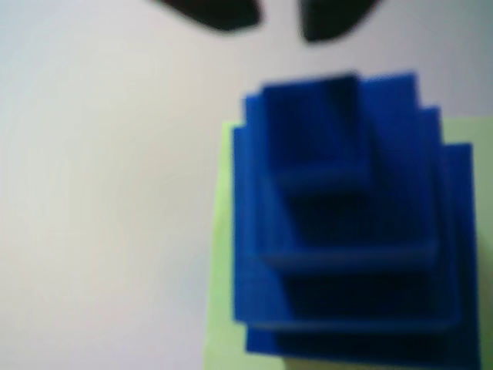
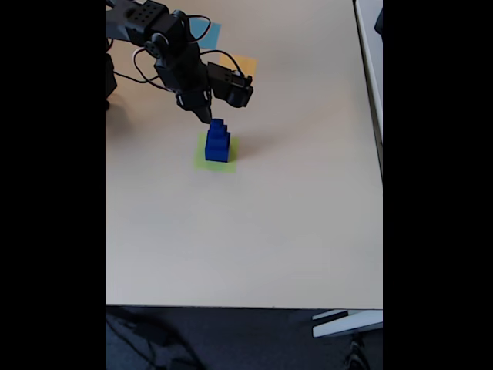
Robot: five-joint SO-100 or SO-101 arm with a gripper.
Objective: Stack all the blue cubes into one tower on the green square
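Four blue cubes stand piled as a stepped tower, largest at the bottom and smallest on top, on the green square. In the wrist view the tower looms close and blurred, with the green square showing along its left side. My gripper sits at the top edge of that view as two dark fingertips with a gap between them, holding nothing. In the fixed view the gripper hangs just above and to the upper left of the top cube, apart from it.
A light-blue paper square and an orange paper square lie at the back of the beige table, partly hidden by the arm. Black cables loop near the arm. The table's front edge runs along the bottom.
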